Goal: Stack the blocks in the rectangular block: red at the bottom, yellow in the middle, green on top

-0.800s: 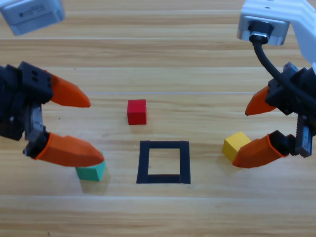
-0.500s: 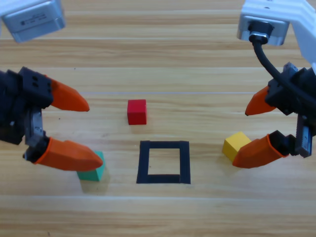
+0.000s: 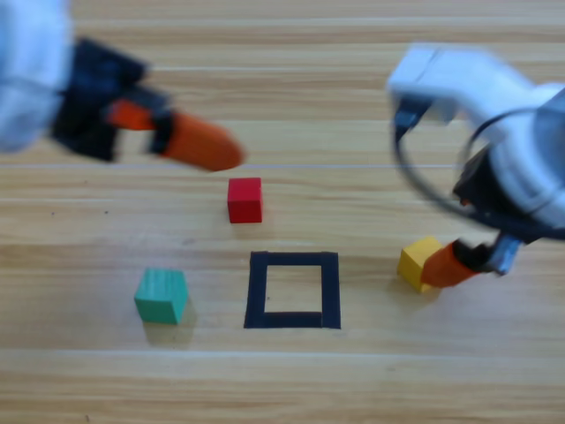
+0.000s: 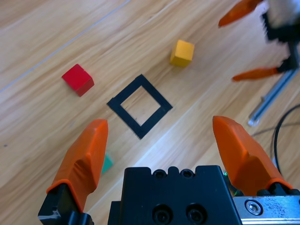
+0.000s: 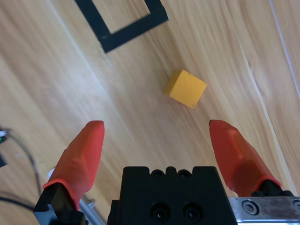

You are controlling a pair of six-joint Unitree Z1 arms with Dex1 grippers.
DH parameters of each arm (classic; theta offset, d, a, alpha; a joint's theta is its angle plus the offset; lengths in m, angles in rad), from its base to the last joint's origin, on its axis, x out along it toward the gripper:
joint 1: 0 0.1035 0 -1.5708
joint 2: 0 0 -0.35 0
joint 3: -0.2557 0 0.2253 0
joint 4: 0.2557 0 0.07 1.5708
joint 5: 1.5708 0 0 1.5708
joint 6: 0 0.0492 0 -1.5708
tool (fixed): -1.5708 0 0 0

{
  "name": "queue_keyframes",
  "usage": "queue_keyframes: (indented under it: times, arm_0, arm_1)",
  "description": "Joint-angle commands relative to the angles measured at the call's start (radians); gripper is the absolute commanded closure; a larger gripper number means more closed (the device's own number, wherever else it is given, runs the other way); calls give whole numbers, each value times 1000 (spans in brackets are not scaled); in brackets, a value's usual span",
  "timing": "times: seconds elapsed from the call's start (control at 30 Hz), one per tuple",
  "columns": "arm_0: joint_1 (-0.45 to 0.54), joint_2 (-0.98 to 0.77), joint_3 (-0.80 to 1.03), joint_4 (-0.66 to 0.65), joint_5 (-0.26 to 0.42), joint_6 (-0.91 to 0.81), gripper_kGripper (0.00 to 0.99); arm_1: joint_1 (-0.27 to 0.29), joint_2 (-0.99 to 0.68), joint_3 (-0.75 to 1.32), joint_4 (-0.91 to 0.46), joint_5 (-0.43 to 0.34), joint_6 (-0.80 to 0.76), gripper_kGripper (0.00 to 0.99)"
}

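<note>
Surface: wooden table.
Count: three cubes, one tape outline, two grippers.
Rectangular block: black tape outline, bare wood inside.
Green: left of the outline, now uncovered.
Yellow: right of the outline.
Red: beyond the outline, slightly left.
Right gripper: jaws wide apart, holding nothing, over yellow.
Left gripper: jaws wide apart, holding nothing; has swung from green to beyond red.
</note>
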Motion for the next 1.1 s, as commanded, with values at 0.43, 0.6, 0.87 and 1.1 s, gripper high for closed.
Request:
queue_keyframes:
  times: [0.43,0.6,0.87,1.1]
  arm_0:
    - [160,471,-366,174,37,-273,30]
    - [186,601,-534,310,88,-301,30]
    - [192,836,-816,536,135,-344,30]
    - [192,951,-920,623,132,-388,30]
  arm_1:
    - [-173,267,-197,113,-67,87,13]
    - [-188,333,-213,113,-41,85,39]
    - [-164,420,-215,114,71,70,42]
    - [-162,458,-213,114,61,68,68]
